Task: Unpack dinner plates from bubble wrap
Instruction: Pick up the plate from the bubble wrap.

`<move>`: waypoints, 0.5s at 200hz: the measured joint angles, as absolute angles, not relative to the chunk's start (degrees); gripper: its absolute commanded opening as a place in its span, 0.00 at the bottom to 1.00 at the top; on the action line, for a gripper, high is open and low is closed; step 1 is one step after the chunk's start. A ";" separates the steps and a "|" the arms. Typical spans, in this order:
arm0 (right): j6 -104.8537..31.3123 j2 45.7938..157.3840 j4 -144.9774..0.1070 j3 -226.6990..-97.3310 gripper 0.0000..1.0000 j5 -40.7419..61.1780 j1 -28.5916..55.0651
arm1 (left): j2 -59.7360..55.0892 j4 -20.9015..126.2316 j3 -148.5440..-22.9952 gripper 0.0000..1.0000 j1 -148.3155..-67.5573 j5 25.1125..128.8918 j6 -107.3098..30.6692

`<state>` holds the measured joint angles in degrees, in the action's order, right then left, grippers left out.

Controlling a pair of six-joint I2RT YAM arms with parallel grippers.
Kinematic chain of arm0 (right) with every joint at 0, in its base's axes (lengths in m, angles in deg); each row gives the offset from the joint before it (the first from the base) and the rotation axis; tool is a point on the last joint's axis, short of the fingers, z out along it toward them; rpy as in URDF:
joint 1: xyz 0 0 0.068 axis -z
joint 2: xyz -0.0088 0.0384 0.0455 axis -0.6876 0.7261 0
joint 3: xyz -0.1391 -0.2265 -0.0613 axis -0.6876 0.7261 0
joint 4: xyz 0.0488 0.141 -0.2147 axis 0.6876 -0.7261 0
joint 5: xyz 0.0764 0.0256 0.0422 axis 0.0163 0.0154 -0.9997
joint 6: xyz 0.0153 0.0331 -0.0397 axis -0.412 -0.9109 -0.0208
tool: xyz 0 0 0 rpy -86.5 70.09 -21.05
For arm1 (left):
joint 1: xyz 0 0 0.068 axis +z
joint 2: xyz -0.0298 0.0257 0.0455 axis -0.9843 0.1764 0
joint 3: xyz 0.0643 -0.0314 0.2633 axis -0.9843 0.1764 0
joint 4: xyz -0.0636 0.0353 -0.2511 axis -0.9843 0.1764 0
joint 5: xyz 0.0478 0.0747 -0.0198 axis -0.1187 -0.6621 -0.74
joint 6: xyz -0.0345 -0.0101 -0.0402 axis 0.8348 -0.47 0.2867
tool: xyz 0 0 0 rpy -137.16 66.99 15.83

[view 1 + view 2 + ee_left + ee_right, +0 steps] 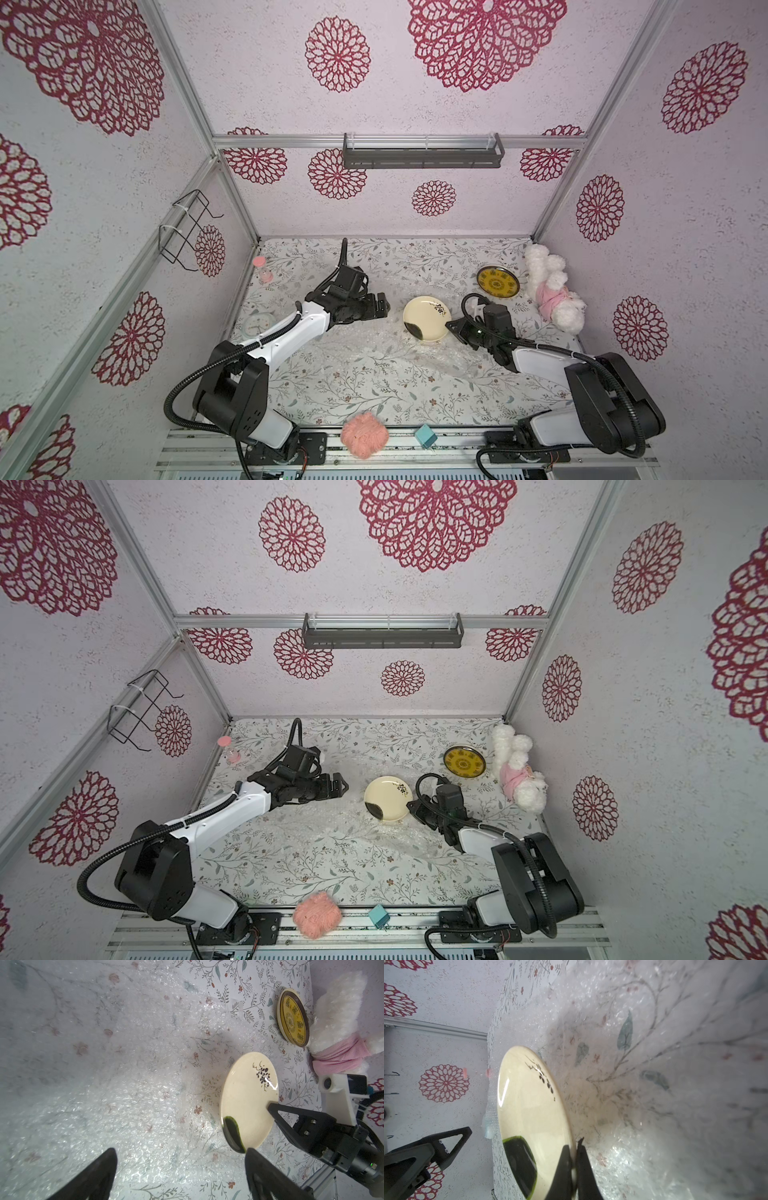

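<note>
At the near edge, on the metal rail in front of the table [374, 399], lie a pink woolly ball [365, 434] and a small teal block [426, 435].

Farther in, a crinkled sheet of clear bubble wrap [365, 347] spreads over the middle of the table between the two arms. The cream plate [424, 318], with a dark green patch and a small dark sprig, is over this sheet, unwrapped and face up. The right pincer [574, 1147] is closed on the plate's rim, one finger above it and one below. Whether the plate is lifted clear of the wrap I cannot tell.

Across from it, the left pincer [380, 307] hangs over the bubble wrap with its jaws wide apart and nothing between them, just beside the cream plate but not touching it.

By the left wall a round white clock [257, 325] lies partly behind the left arm.

Farther back on the right, the yellow plate [498, 282] with its dark rim lies bare on the table, just beside a white plush toy [552, 291] dressed in pink. At the far left stands a pink hourglass [262, 268].
</note>
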<state>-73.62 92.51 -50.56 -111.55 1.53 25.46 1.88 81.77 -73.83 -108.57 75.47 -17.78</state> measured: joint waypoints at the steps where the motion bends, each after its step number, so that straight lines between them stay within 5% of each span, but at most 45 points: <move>1: -73.62 92.43 -50.60 -111.52 0.04 1.51 25.59 | 1.88 81.77 -73.83 0.98 -108.57 75.45 -17.78; 100: -74.19 83.38 -57.05 -108.00 0.04 -1.18 41.70 | -0.76 81.82 -73.61 0.97 -108.57 74.75 -17.98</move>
<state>-74.19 83.38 -57.05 -108.00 -1.18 41.70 -0.76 81.82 -73.61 -108.57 74.75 -17.98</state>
